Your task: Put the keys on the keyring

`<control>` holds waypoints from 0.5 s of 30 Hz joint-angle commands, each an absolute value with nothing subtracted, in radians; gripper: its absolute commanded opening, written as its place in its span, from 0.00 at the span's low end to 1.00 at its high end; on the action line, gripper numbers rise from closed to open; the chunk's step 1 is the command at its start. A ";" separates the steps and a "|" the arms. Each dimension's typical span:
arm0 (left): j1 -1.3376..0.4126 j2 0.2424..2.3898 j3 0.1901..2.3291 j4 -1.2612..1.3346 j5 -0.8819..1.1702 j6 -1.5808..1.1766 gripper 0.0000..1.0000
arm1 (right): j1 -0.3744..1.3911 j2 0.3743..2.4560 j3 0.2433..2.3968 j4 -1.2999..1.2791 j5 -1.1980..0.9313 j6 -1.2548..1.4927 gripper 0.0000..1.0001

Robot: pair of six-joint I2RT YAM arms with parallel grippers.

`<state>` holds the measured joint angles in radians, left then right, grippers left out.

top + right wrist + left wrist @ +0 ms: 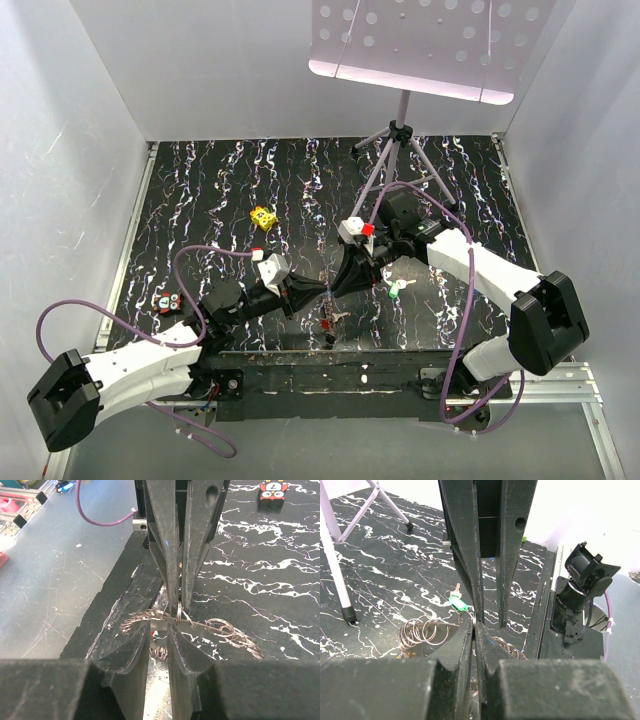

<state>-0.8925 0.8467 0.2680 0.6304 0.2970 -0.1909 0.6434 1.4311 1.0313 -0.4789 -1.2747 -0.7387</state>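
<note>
Left gripper (476,624) is clenched tight, tips pinching the thin silvery wire keyring (179,611), and the ring's loops spill out on both sides of those closed jaws. The right gripper (161,627) sits nose to nose with it, fingers a bit apart with a visible gap. Honestly can't tell if they touch the wire at all. Just past the left jaws, to their right, a small key with a green plastic head (457,602) lies flat on the black white-marbled table (385,565). Farther out beyond both jaws stands the grey tripod stand (401,131). Well off to the side sits a yellow block with dark spots (263,217).
</note>
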 commanded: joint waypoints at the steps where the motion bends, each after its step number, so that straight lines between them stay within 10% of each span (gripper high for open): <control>1: -0.897 0.804 0.256 0.683 0.275 -0.187 0.00 | 0.635 1.419 1.068 -0.525 -1.275 -0.772 0.28; 15: -0.896 0.822 0.259 0.703 0.285 -0.198 0.00 | 0.626 1.422 1.034 -0.376 -1.221 -0.623 0.32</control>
